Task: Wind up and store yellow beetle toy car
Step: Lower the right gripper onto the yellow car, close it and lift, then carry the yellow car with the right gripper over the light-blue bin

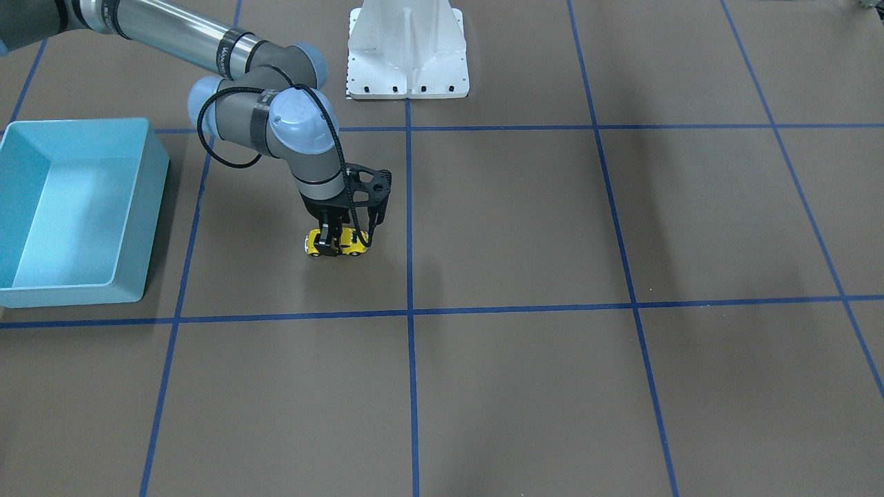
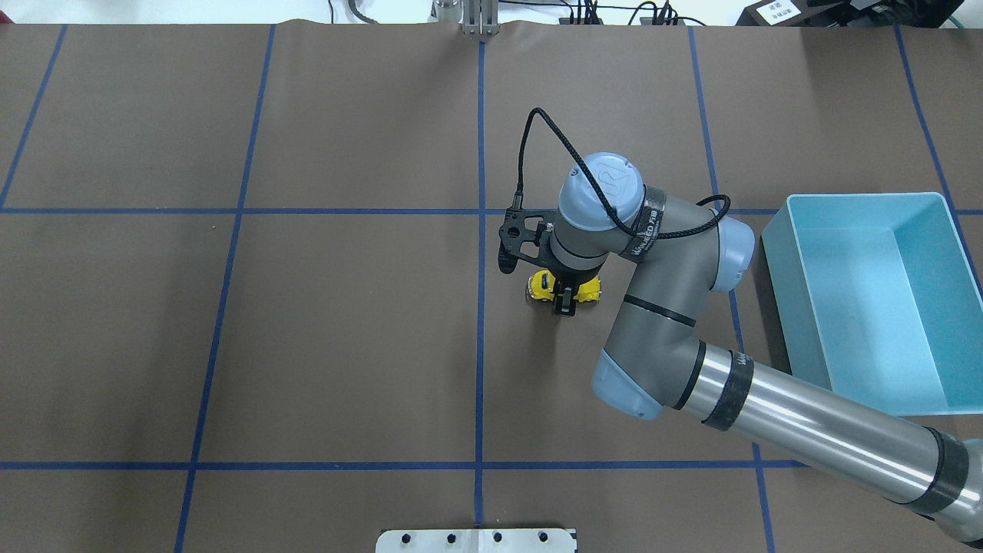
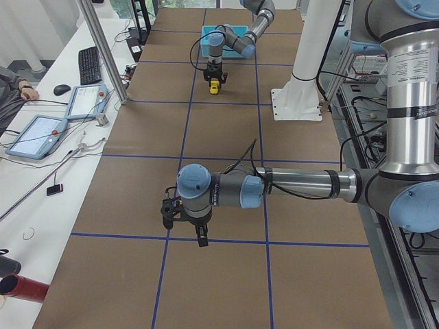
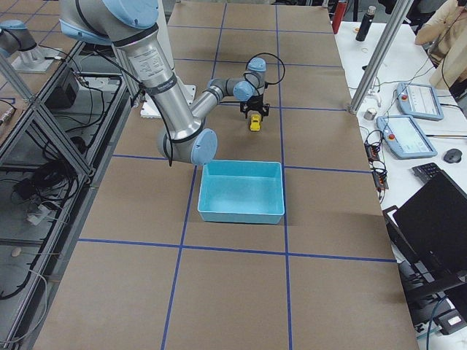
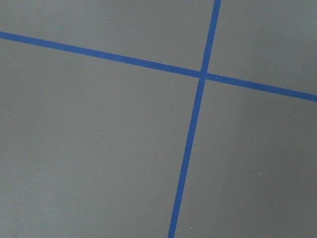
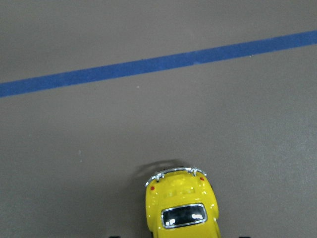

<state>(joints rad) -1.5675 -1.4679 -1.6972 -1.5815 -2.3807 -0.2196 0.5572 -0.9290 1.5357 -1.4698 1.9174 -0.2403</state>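
The yellow beetle toy car (image 1: 336,243) stands on its wheels on the brown table, also in the overhead view (image 2: 564,287) and the right wrist view (image 6: 182,207), rear end showing. My right gripper (image 1: 337,238) points straight down over it, one finger on each side of the car. In the right wrist view only the tips of the fingers show at the bottom edge, set a little wider than the car. My left gripper (image 3: 199,236) hangs low over bare table far from the car; it is fully open.
An empty light blue bin (image 2: 875,299) sits on the table on the robot's right of the car, about one grid square away. The white arm base plate (image 1: 407,52) stands at the robot's edge. Blue tape lines (image 5: 190,144) cross the table.
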